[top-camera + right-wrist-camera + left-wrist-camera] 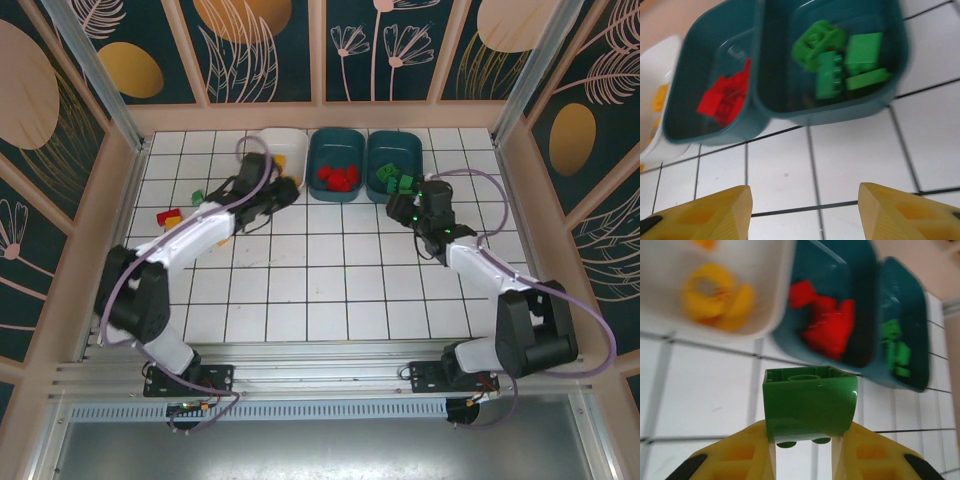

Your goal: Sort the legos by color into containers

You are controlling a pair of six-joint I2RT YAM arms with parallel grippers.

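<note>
Left gripper [802, 440] clamped on a green brick [810, 405]; I see the brick pinched low between the two yellow fingers [740, 457], hollow underside facing up and studs pointing down; brick is held above the tiled table [330, 280], just in front of the bins

From the overhead view the left gripper [283, 190] hangs at the near edge of the white bin [290, 140], close to the gap between it and the middle teal bin [322, 150]

White bin [782, 290] holds yellow bricks [715, 295], blurred; middle teal bin [860, 270] holds red bricks [827, 322]; right teal bin [912, 315] holds green bricks [895, 350]

Right gripper [805, 200] has its fingers [715, 210] standing apart with bare tile between them, nothing held; it sits just in front of the right teal bin [900, 75], looking at the green bricks [840, 60] inside; overhead, the right gripper [403, 207] is near that bin's front wall

A few loose bricks [172, 214], red and yellow, lie on the left of the table, with a lone green one [199, 194] nearby, well apart from the bins
</note>
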